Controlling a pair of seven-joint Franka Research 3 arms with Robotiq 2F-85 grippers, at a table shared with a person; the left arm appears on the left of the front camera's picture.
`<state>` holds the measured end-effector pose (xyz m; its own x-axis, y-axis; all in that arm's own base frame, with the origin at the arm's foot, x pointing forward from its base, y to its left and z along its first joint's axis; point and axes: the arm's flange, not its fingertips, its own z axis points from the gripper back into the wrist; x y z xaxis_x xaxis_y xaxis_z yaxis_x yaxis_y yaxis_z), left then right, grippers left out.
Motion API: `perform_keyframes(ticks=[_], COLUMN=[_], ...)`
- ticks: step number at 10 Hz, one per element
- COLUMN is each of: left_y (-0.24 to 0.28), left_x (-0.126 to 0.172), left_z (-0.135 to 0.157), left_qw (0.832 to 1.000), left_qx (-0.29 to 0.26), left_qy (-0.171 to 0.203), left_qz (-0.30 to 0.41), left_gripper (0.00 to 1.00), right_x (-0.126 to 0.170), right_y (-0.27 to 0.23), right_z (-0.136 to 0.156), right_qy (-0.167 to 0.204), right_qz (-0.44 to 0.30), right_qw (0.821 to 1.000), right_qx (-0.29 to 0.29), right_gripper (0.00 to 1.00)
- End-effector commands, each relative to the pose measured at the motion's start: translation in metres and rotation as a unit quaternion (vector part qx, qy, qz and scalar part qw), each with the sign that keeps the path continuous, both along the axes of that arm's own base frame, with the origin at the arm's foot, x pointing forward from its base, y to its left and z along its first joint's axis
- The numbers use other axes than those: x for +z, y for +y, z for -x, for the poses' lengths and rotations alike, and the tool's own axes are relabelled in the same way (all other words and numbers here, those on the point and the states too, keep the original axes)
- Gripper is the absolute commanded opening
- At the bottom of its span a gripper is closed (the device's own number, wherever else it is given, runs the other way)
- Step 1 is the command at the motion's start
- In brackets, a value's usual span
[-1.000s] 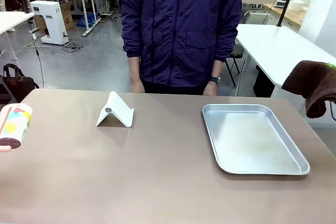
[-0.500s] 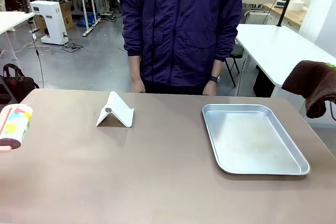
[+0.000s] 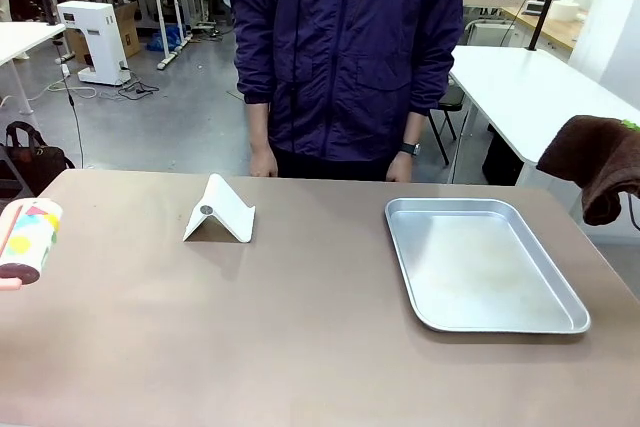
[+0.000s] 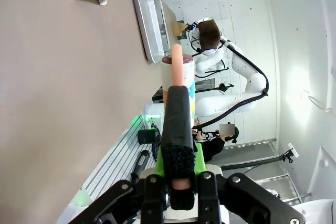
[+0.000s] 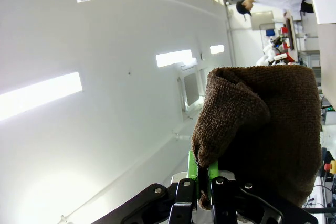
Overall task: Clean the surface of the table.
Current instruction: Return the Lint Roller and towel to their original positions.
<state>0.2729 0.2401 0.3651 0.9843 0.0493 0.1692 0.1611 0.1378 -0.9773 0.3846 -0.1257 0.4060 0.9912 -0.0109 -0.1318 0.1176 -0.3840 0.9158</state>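
Here, in the front view, the tan worktop spread wide, carrying a white folded stand and a silver tray; a person stood at its far edge.

In the left wrist view, the left tool was clamped on a colourful lint roller (its label unreadable).

In the right wrist view, the right tool pinched a brown cloth, which hid its fingertips. A wipe could probably knock the stand, or the loosely hanging cloth could slip free.

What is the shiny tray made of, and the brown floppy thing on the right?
The tray looks like bare metal, maybe aluminium or steel: silver-grey, with a dull sheen and a rolled rim. The brown cloth looks like terry towelling: fuzzy, looped surface, hanging in soft folds from the right pincer.
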Motion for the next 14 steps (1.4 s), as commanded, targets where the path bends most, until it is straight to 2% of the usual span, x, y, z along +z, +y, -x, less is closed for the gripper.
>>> perform_keyframes(ticks=[1,3,4,5,6,7,9,10,11,13,14], left_y=[-0.003,-0.003,0.000,-0.022,-0.050,-0.079,-0.136,-0.163,-0.196,-0.258,-0.278], left_x=[0.005,0.005,0.000,0.019,0.048,0.075,0.125,0.146,0.167,0.206,0.216], left_z=[0.001,0.001,0.000,-0.010,-0.022,-0.039,-0.071,-0.082,-0.095,-0.122,-0.137], left_qw=[1.000,1.000,1.000,1.000,0.998,0.993,0.982,0.979,0.975,0.955,0.941], left_qx=[0.000,0.000,0.000,-0.005,-0.037,-0.057,-0.087,-0.084,-0.059,-0.004,0.022], left_qy=[-0.001,-0.001,0.000,0.015,-0.006,-0.009,0.011,0.045,0.084,0.085,0.088], left_qz=[-0.002,-0.002,0.000,-0.024,-0.053,-0.103,-0.168,-0.181,-0.196,-0.284,-0.325], left_gripper=[0.22,0.22,0.22,0.22,0.22,0.22,0.22,0.22,0.22,0.22,0.22], right_x=[0.004,0.004,0.000,0.009,0.023,0.035,0.041,0.039,0.036,0.013,-0.004], right_y=[0.000,0.000,0.000,0.019,0.047,0.076,0.141,0.178,0.217,0.290,0.315], right_z=[-0.002,-0.002,0.000,-0.008,-0.019,-0.032,-0.061,-0.075,-0.088,-0.107,-0.114], right_qy=[-0.004,-0.004,0.000,-0.010,-0.027,-0.029,-0.029,-0.048,-0.078,-0.100,-0.085], right_qz=[-0.005,-0.005,0.000,0.017,0.041,0.074,0.139,0.170,0.182,0.279,0.324], right_qw=[1.000,1.000,1.000,1.000,0.999,0.996,0.986,0.982,0.978,0.954,0.942], right_qx=[-0.005,-0.005,0.000,-0.015,0.012,0.049,0.087,0.061,0.070,0.052,0.036], right_gripper=[0.00,0.00,0.07,0.07,0.07,0.07,0.07,0.07,0.07,0.07,0.07])
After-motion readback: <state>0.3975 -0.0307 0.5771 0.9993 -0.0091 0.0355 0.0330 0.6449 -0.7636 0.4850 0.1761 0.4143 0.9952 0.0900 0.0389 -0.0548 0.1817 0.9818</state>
